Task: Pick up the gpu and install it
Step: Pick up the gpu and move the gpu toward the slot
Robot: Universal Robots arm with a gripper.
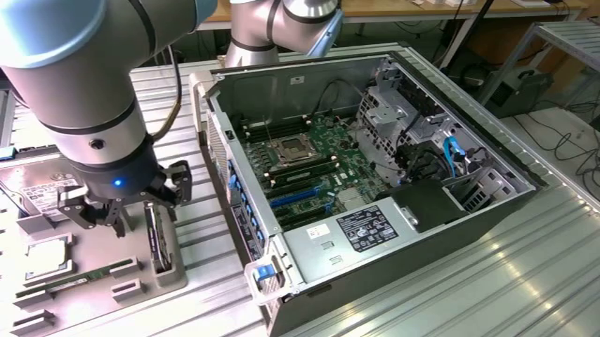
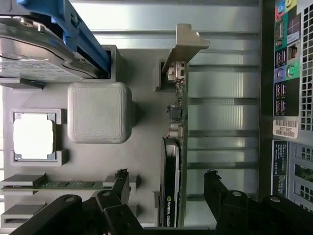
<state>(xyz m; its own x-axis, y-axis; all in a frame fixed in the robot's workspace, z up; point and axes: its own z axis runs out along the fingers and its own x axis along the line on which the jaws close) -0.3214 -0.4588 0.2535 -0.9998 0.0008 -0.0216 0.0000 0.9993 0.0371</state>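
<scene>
The gpu (image 2: 171,161) is not yet lifted: it is seen standing on edge in the grey parts holder (image 2: 142,73) on the bench (image 1: 216,281), straddled but untouched by the spread jaws, and the motherboard (image 1: 319,165) is left without it.

Exterior view, we look down at an angle on case (image 1: 272,88) and tabletop (image 1: 468,281), wrist view close overhead, both sharing gpu (image 1: 157,242).

The gpu (image 2: 170,191) — dark, silver-bracketed — stands on edge in a grey holder (image 2: 146,147)
</scene>
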